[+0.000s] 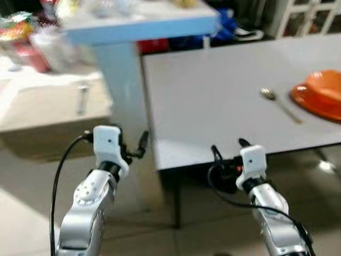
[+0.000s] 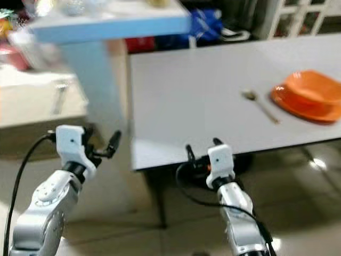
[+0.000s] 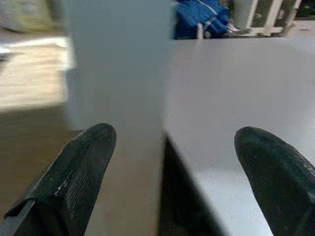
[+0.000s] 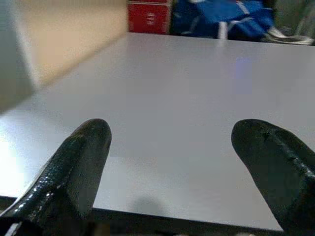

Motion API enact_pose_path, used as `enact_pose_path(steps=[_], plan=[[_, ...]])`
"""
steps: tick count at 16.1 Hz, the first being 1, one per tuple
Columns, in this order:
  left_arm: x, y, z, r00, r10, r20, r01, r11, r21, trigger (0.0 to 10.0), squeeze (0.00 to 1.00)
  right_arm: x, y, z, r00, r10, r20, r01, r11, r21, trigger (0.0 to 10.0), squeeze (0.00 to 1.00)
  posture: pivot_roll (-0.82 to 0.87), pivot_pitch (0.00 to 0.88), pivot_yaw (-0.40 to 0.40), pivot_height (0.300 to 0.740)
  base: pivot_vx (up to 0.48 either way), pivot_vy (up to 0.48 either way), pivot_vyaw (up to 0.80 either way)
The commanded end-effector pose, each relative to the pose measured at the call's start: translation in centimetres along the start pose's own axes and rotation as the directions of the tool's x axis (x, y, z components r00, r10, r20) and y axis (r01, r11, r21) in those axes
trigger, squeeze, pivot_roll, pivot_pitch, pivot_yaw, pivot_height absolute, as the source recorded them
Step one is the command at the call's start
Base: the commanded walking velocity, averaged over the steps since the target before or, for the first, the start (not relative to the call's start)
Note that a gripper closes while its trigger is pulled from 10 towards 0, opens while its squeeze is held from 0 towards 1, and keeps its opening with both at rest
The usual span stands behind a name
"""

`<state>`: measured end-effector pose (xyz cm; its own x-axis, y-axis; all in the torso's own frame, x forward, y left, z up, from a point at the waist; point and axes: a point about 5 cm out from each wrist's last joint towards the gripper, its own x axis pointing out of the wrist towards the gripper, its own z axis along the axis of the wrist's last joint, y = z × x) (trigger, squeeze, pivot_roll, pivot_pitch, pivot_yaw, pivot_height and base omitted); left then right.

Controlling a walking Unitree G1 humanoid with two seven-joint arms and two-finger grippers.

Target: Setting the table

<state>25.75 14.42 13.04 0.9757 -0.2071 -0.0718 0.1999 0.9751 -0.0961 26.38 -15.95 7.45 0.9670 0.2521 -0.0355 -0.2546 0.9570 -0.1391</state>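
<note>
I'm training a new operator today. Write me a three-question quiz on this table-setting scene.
1. True or false: the spoon lies inside the orange bowl.
2. Which gripper is nearer the bowl?
A. left gripper
B. right gripper
3. Fill in: both grippers are ____ and hold nothing.

Key:
1. False; the spoon lies on the grey table, beside the bowl on the robot's right.
2. B
3. open
</note>
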Motion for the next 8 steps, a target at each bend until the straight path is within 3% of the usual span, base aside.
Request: enact_pose_path(steps=[1, 7, 8], plan=[[0.2, -0.5, 0.1, 1.000, -0.006, 0.007, 0.006, 1.000, 0.002, 10.0, 0.00, -0.1, -0.5, -0.1, 1.000, -0.008, -0.007, 0.008, 1.000, -0.008, 10.0, 0.00, -0.18, 0.000, 0.093, 0.740, 0.000, 0.480, 0.00], [0.5, -0.2, 0.3, 1.000, 0.025, 0.018, -0.025, 1.000, 0.013, 10.0, 0.00, 0.5, -0.2, 0.1, 1.000, 0.012, -0.008, -0.012, 1.000, -0.012, 10.0, 0.00, -0.16, 0.000, 0.086, 0.740, 0.000, 0.480, 0.00], [0.6, -0.1, 0.1, 0.999, 0.036, 0.013, -0.036, 0.999, 0.019, 10.0, 0.00, 1.0, -0.2, 0.5, 1.000, 0.015, 0.000, -0.015, 1.000, -0.013, 10.0, 0.00, -0.16, 0.000, 0.082, 0.740, 0.000, 0.000, 0.00]])
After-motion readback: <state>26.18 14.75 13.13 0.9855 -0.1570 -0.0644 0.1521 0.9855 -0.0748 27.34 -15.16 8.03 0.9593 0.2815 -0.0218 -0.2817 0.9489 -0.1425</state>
